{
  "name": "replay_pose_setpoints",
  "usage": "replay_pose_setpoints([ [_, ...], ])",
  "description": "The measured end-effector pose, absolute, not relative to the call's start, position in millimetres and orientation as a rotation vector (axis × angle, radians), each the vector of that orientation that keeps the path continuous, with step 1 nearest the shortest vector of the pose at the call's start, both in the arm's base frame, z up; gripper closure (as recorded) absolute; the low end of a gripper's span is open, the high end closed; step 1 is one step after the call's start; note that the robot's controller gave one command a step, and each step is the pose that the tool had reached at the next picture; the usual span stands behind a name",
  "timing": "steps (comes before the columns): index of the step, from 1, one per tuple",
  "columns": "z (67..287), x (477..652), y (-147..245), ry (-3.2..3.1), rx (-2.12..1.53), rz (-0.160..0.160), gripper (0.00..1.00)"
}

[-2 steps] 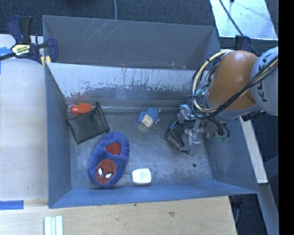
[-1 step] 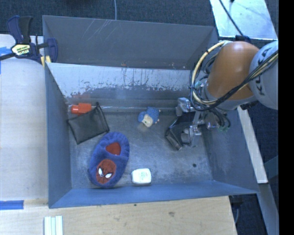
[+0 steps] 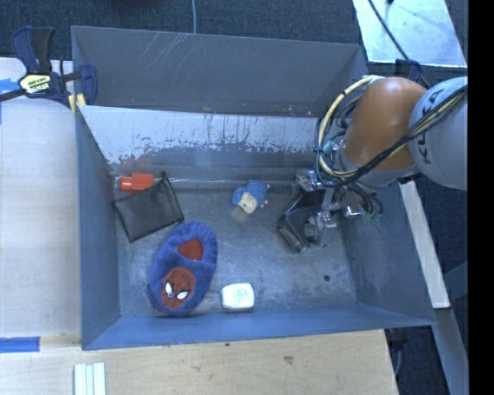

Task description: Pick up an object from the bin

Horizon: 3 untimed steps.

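Blue-and-cream toy: lies on the floor of the bin near the back wall, apart from everything else. Hand: low over bare floor just right of it, gripping nothing visible; open or closed, cannot tell. Looks like the approach step. Next calls for centring over the toy before closing.

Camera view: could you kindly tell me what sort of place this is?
Probably a robot grasping test cell: a grey metal bin of unrelated odds, like a blue Spider-Man slipper and black mesh pouch, with the arm's end effector inside it.
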State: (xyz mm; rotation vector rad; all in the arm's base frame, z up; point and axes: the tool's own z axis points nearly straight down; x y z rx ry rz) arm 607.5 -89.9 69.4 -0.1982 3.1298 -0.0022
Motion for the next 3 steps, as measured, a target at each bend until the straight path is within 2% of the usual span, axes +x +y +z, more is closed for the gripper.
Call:
replay_pose_setpoints([
  [1, 73, 608.5, -88, 3.125, -0.203, 0.0, 1.0],
  [2, 187, 600.7, -84, 3.131, -0.192, -0.002, 1.0],
  [3, 310, 600.0, -85, 3.128, -0.224, -0.001, 1.0],
])
